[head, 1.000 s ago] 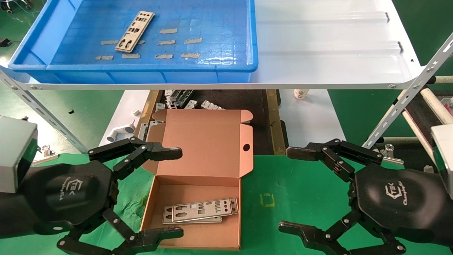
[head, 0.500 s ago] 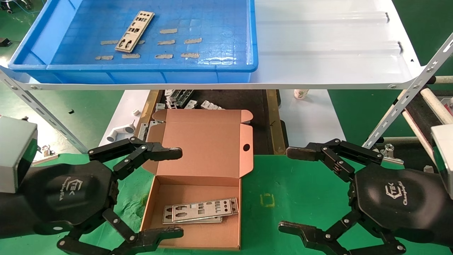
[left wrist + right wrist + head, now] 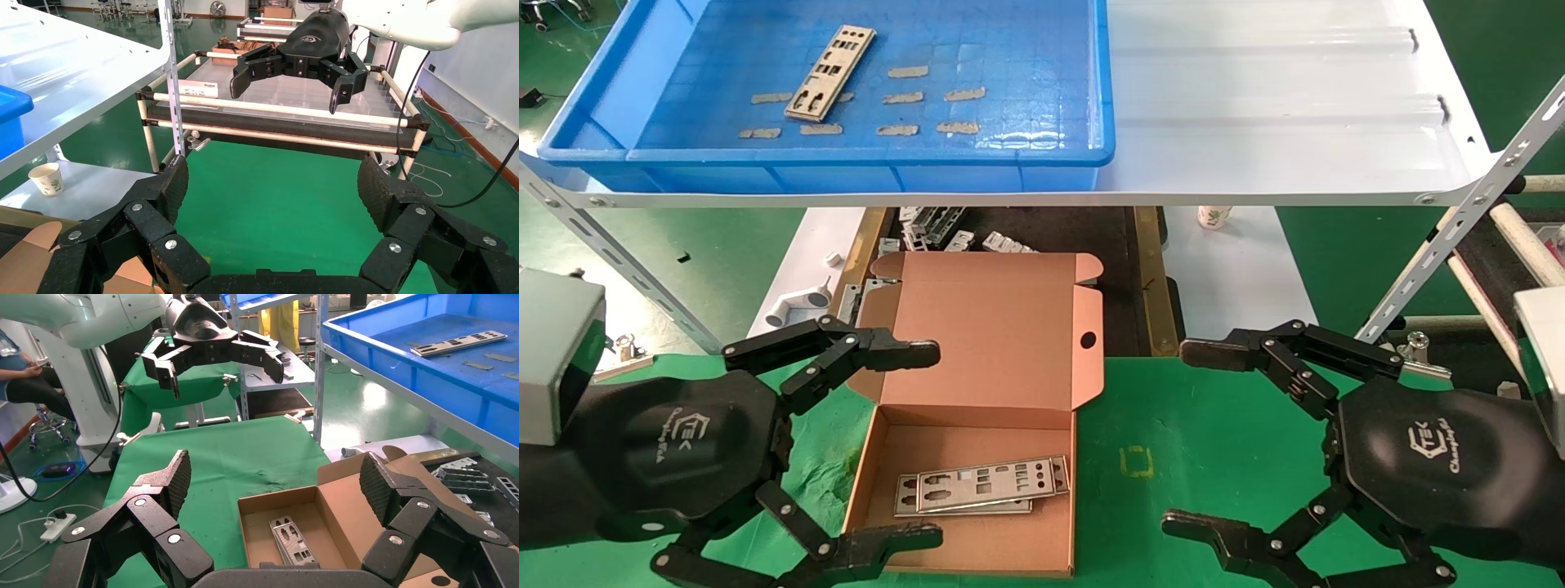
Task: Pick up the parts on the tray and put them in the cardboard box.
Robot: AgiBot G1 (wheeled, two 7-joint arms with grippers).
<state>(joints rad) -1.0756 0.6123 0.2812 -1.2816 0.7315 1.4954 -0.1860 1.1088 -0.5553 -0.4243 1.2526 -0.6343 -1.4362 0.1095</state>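
One silver-grey punched plate (image 3: 830, 73) lies in the blue tray (image 3: 977, 155) on the white shelf, left of its middle; it also shows in the right wrist view (image 3: 459, 343). The open cardboard box (image 3: 1046, 384) sits on the green table below, with two stacked plates (image 3: 981, 486) on its floor, also seen in the right wrist view (image 3: 292, 539). My left gripper (image 3: 932, 445) is open and empty at the box's left side. My right gripper (image 3: 1185, 437) is open and empty to the right of the box.
Tan tape strips (image 3: 964, 94) stick to the tray floor. Metal brackets (image 3: 936, 229) and a white plastic fitting (image 3: 797, 306) lie on the lower level behind the box. A slanted shelf post (image 3: 1459, 220) stands at the right, another at the left (image 3: 617, 261). A paper cup (image 3: 1214, 216) stands below the shelf.
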